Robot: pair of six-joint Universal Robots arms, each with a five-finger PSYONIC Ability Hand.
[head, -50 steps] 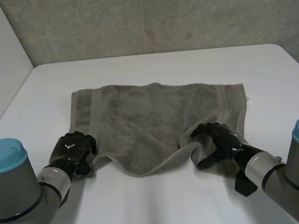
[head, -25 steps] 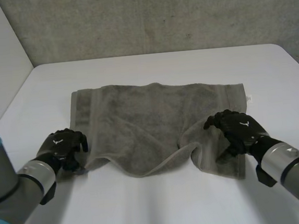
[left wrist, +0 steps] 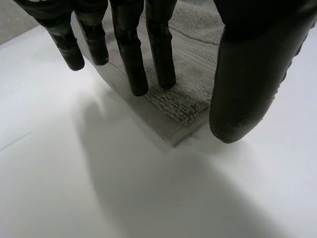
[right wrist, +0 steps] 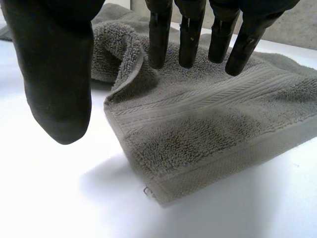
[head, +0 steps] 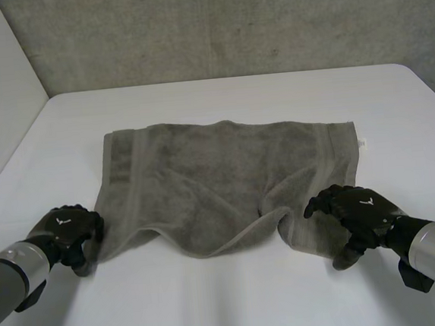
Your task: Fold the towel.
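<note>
Since a second ago our left robot hand [head: 67, 226] has drawn back along the towel [head: 226, 170] toward 8 o'clock and our right robot hand [head: 355, 213] toward 4 o'clock. Both are released, fingers straight, holding nothing. The towel lies mid-worktop [head: 238, 306], its near edge rumpled. We judge each near corner needs a firm pinch under the hem, then an even lift toward 12 o'clock.

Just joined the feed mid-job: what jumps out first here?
A grey towel lies spread on the white table, its near edge rumpled into a raised wave. The left hand is open at the towel's near left corner and the right hand open over its near right corner, neither gripping cloth.
</note>
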